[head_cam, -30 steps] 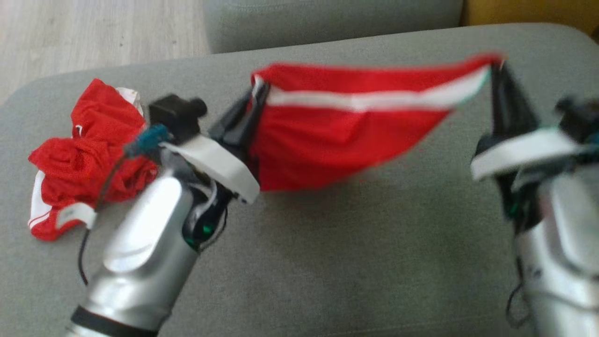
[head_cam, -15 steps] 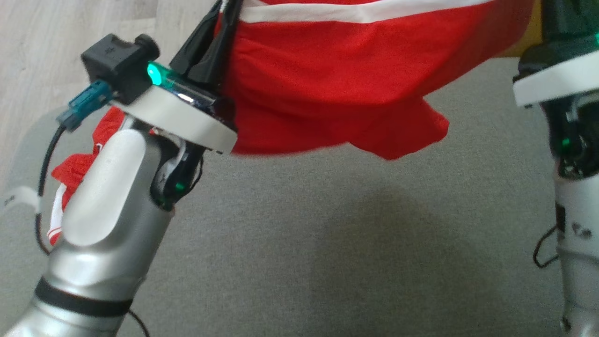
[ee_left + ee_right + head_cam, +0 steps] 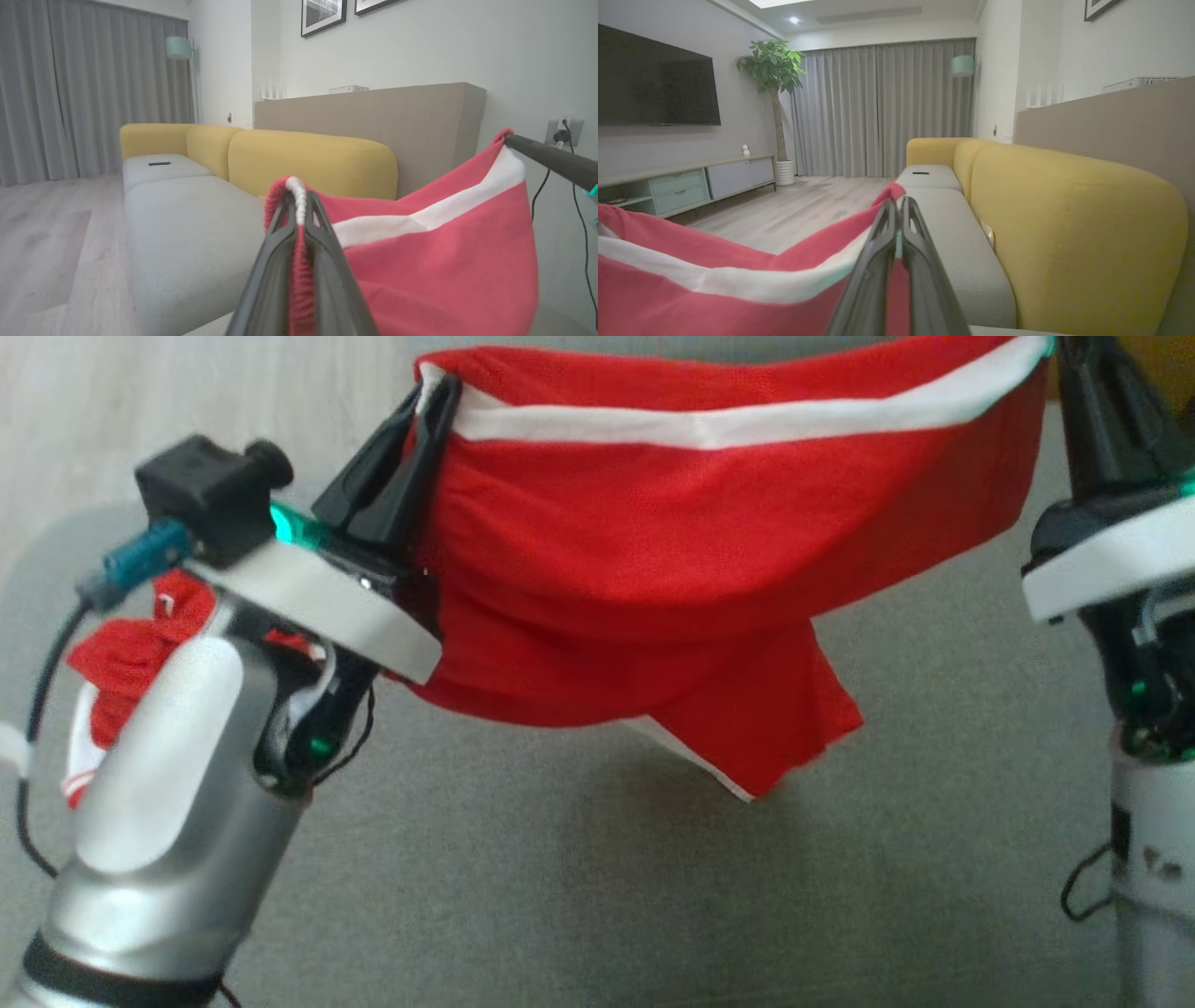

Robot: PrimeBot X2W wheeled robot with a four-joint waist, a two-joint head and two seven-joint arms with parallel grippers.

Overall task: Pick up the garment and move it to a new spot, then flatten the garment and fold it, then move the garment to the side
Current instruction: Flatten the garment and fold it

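**Red garment held up between both tools**

The red garment (image 3: 709,551), crossed by a white stripe, hangs in the air above the grey seat (image 3: 653,896), spread across the 12 o'clock part of the head view. The left tool (image 3: 431,397), at about 11 o'clock, is clamped on the garment's left top corner. In the left wrist view its fingers (image 3: 275,261) are pressed together with the red and white hem pinched between them. The right tool (image 3: 1069,355), at about 1 o'clock, is clamped on the opposite top corner. In the right wrist view the cloth runs away from it toward 8 o'clock. The garment's lower part droops, with one flap hanging toward 5 o'clock and casting a shadow on the seat. A second red garment (image 3: 121,653) lies crumpled on the seat at 9 o'clock, partly behind the left arm.
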